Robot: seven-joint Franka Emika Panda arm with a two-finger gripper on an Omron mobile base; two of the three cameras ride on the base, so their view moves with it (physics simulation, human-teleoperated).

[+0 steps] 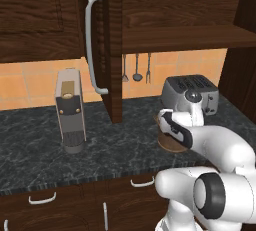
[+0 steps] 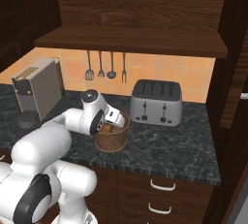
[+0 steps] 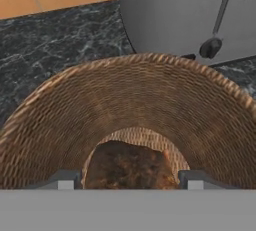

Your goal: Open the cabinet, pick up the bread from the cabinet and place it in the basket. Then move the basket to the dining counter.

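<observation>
The brown woven basket (image 2: pixel 112 140) stands on the black speckled worktop, just left of the toaster. My gripper (image 3: pixel 127 181) reaches down into it from above, and its wall (image 3: pixel 140 100) curves around the hand view. The bread (image 3: pixel 127 167), a dark brown lump, is held between my two fingertips, above the basket's bottom. The fingertips are wide apart, with the bread filling the gap. My arm hides most of the basket (image 1: pixel 172 145) in the left base view. The dark wooden cabinet stands open, its left door (image 1: pixel 112 50) swung out edge-on with the silver handle (image 1: pixel 91 40), and its shelf (image 2: pixel 131 40) is bare.
A silver toaster (image 2: pixel 156 103) stands right beside the basket. A grey coffee machine (image 1: pixel 68 110) sits at the left of the worktop (image 1: pixel 30 145). Utensils (image 2: pixel 100 65) hang on the orange tiled wall. The cabinet's right door (image 2: pixel 237 72) juts out at the right. Drawers (image 2: pixel 162 185) lie below.
</observation>
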